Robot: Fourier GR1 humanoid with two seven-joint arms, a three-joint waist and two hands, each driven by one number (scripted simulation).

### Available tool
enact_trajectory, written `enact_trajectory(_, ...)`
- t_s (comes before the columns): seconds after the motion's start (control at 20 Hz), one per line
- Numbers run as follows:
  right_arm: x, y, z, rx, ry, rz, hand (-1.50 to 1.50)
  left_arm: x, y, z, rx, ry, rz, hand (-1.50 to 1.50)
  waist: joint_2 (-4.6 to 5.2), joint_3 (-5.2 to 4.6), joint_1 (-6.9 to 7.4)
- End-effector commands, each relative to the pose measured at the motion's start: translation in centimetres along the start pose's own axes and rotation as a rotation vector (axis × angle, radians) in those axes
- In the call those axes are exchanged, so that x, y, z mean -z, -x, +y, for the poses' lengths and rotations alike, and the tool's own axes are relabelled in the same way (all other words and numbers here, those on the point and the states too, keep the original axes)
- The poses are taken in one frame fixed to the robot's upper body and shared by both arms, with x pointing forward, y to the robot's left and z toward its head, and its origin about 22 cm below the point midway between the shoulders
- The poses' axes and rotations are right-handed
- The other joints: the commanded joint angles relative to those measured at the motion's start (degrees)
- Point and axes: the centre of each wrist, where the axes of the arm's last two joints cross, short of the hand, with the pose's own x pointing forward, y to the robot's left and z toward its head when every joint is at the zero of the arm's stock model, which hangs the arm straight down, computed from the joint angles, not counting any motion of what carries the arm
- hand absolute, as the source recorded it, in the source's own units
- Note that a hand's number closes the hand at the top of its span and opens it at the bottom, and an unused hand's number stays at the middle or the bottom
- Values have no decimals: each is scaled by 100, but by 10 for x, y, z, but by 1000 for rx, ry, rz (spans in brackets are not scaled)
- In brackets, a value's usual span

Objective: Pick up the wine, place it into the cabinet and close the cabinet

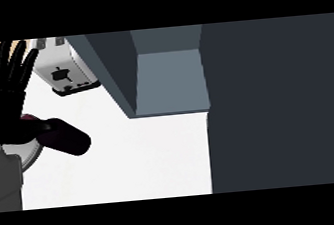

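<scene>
At the left edge of the frame, the left hand (2, 78) stands with fingers straight and spread, pointing up, holding nothing. Just below it, the dark maroon wine bottle (62, 135) lies tilted on the white worktop (144, 156), its lower end toward the centre, its upper end overlapping a grey round plate (27, 153) at the left. A white toaster (62, 68) sits in the upper left. The grey cabinet (168, 79) is open at upper centre, its dark door (281, 104) filling the right side.
</scene>
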Motion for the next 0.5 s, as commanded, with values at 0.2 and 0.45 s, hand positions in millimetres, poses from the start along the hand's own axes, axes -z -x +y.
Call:
enact_trajectory(0.2,5,-9,9,-5,-18,0,-150,-6,-4,-9,-10,0,-3,-150,0,0,17)
enact_trajectory(0.45,8,-16,12,3,-15,12,-150,-20,18,-10,18,-9,-2,-150,3,-1,18)
